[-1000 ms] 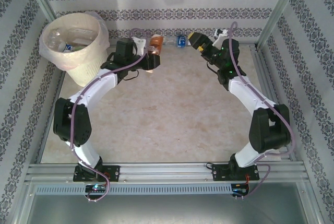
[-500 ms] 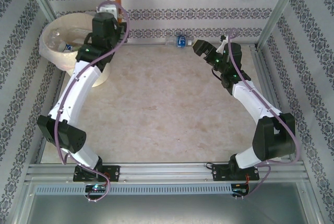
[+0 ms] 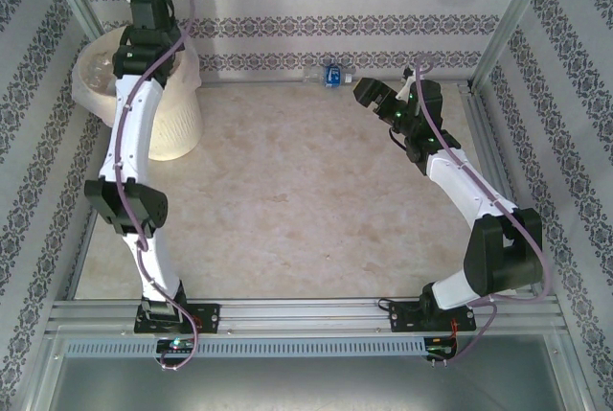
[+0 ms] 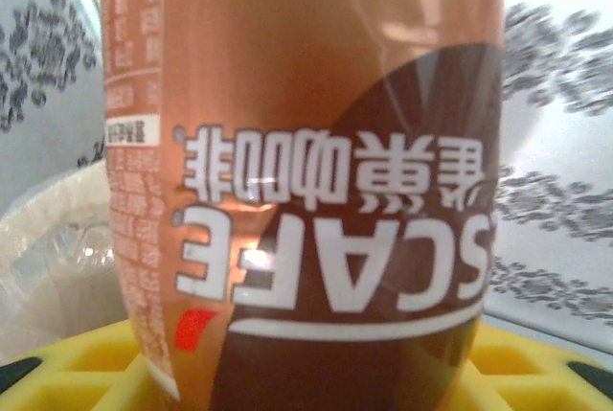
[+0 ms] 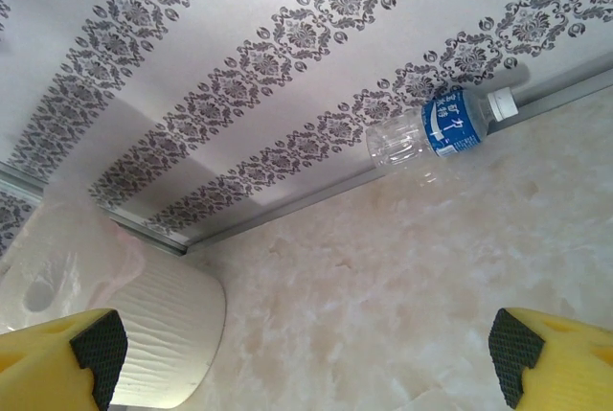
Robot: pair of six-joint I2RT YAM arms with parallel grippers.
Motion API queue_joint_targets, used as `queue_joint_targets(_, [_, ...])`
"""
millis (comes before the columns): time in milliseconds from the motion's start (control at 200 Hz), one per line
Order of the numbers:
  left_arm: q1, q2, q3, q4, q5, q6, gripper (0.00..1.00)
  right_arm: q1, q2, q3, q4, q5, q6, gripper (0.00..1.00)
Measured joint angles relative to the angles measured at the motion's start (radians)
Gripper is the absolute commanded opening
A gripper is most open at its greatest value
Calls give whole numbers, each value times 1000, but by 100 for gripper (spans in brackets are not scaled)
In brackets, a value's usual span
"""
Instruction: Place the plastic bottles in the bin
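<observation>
My left gripper (image 3: 146, 7) hangs over the back rim of the cream-white bin (image 3: 174, 125), raised high. In the left wrist view it (image 4: 316, 377) is shut on an orange and brown labelled bottle (image 4: 316, 162) that stands across the yellow fingers (image 4: 86, 373), with the bin (image 4: 48, 239) and clear bottles inside it below left. A clear bottle with a blue label (image 3: 331, 75) lies against the back wall. My right gripper (image 3: 370, 93) is open a little to its right; in its wrist view (image 5: 306, 363) that bottle (image 5: 442, 128) lies well ahead, the pads (image 5: 98, 346) wide apart.
Patterned walls and metal frame posts close in the table on three sides. The bin (image 5: 144, 334) fills the back left corner. A metal rail (image 3: 306, 315) runs along the near edge by the arm bases.
My left arm has swung left and upward from the back middle of the table, carrying the orange bottle above the bin. The right gripper has drawn back slightly from the wall.
</observation>
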Motion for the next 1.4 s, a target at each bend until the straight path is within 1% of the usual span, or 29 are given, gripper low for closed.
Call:
queue_joint_targets(70, [25,47,28,-30,-2,-34,63,0,-4,-1,-10,3,-11,98])
queue_joint_targets(155, [45,94,64,-72,-17,-84,67,0,-7,-1,-22,6,-18,98])
queue_joint_targets(240, [57,143,116,-108,-42,-131,82,0,-8,-1,-34,7,-30,98])
queue_joint_targets(315, [69,181,171,-132,-50,-171,89,0,-9,-1,-48,8,-41,98])
queue_joint_targets(415, [82,195,203,-156,-32,-214,95,0,-9,-1,-58,11,-53,98])
queue_joint_targets(525, [88,191,207,-159,29,-241,99,0,-9,-1,-66,17,-59,98])
queue_joint_targets(729, [72,183,206,-159,180,-243,100,0,-1,3,-78,18,-58,98])
queue_joint_targets(959, [22,87,109,-123,453,-232,100,0,97,66,-92,16,-54,98])
queue_joint_targets(1104, [-54,49,52,-63,586,-208,100,-1,207,149,-99,10,-46,98])
queue_joint_targets(1264, [-137,32,-87,64,737,-214,100,-23,363,269,-94,-14,-7,98])
queue_joint_targets(1319, [-155,32,-138,108,771,-221,100,-36,430,325,-81,-28,4,98])
queue_joint_targets(1404, [-171,32,-215,176,793,-242,100,-56,550,439,-73,-50,23,98])
